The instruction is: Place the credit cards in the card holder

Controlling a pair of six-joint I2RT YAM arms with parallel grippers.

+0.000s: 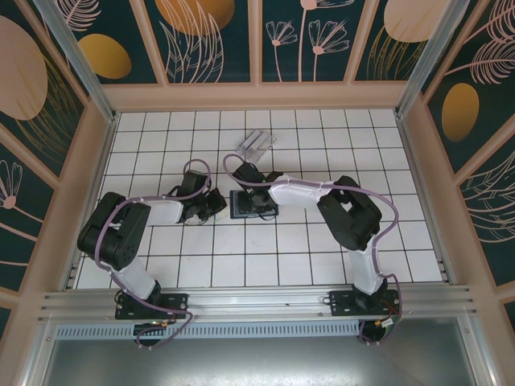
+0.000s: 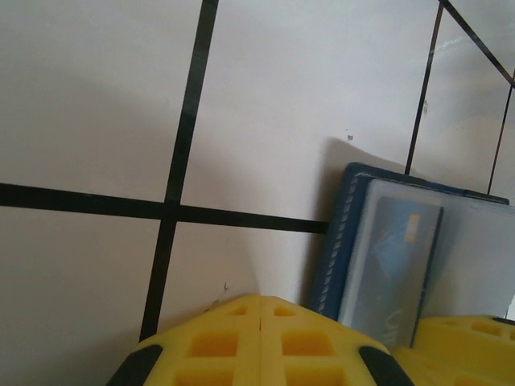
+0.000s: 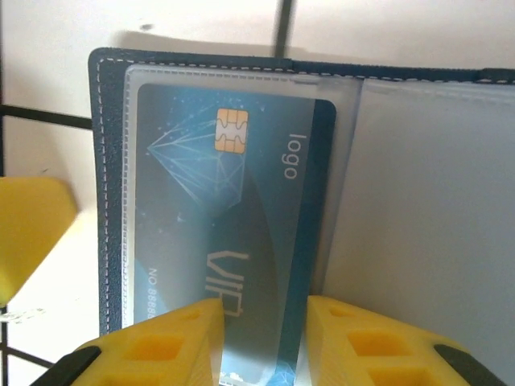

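1 blue card (image 3: 241, 209) lies in clear sleeve (image 3: 131, 241) of wallet (image 3: 109, 177), the card holder; clear plastic stand well apart, beyond wallet. Over card's near edge, right gripper (image 3: 262, 338) fingers parted, pinching nothing. Beside wallet's edge, left gripper (image 2: 261, 342) fingers pressed together, empty. Risk: sleeve clings to card, wallet unpinned, so push may shift whole wallet; fingers may slip on slick plastic.

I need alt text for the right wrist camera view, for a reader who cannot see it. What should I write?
A blue credit card with a gold chip lies in a clear sleeve of an open dark blue wallet on white tiles. The right gripper, yellow fingers apart, sits over the card's near edge.
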